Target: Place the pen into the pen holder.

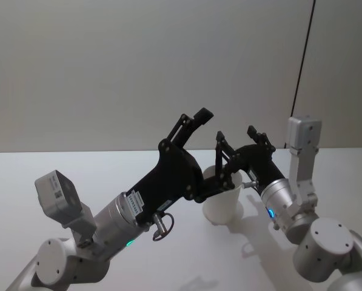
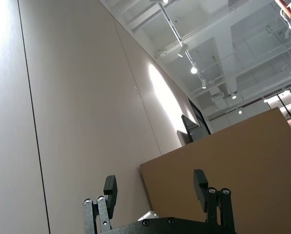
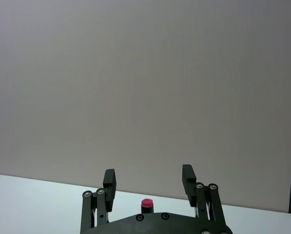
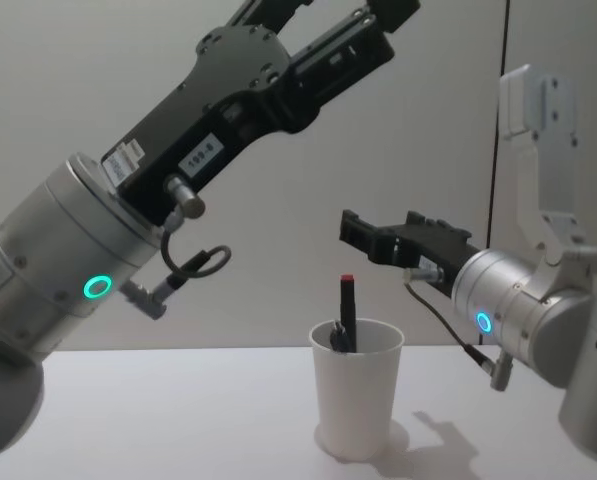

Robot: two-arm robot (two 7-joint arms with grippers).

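The pen (image 4: 346,312) stands in the light, easily tipped pen holder (image 4: 356,398) on the counter (image 4: 178,415), thin, stiff and best held near its top, while the left claw (image 1: 193,123) and right claw (image 4: 363,234) hang open and empty above.

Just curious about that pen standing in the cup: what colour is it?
The pen is black with a red top, clearest in the chest view, standing in the white cup.

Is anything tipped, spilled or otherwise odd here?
Nothing stands out. The cup stands upright on the table with the pen inside, red tip up. The left gripper and right gripper are open, raised above it.
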